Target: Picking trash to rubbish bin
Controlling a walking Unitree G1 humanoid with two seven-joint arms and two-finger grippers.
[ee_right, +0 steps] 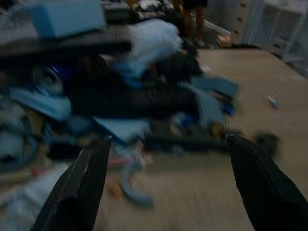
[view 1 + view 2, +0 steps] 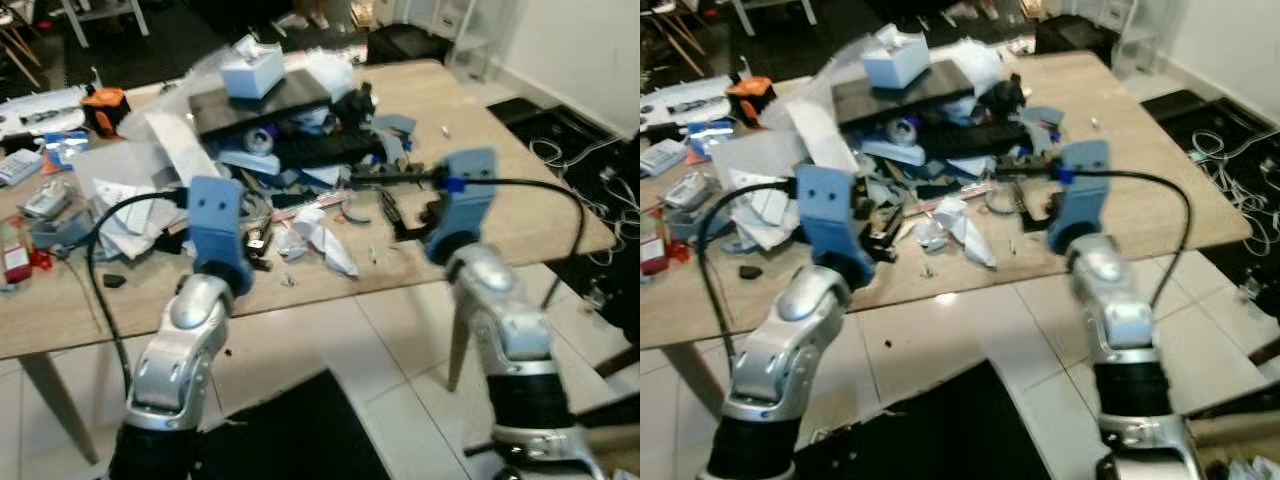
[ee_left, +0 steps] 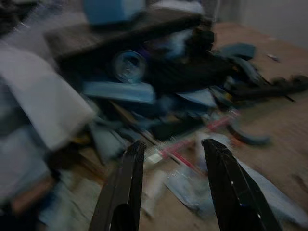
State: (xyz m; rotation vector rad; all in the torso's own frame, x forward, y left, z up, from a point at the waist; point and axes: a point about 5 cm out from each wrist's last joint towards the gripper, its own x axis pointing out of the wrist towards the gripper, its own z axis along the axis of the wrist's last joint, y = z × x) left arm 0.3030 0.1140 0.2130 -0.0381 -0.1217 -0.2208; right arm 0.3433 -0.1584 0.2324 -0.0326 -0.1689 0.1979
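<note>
While both silver arms reach over the near edge of the light wooden table [image 2: 520, 215], the left gripper [image 3: 171, 154] hangs with its black fingers apart above crumpled white paper scraps [image 2: 322, 238], and the right gripper [image 1: 166, 144] is spread wide, holding nothing, before the heap. That trash lies mid-table, in front of a flat black slab [image 2: 260, 100] carrying a small white box [image 2: 252, 72].

A wooden table [image 2: 1160, 215] held a heap of clutter [image 2: 930, 140]. Crumpled white paper [image 2: 960, 232] lay near its front edge. Both silver arms reached toward it.
</note>
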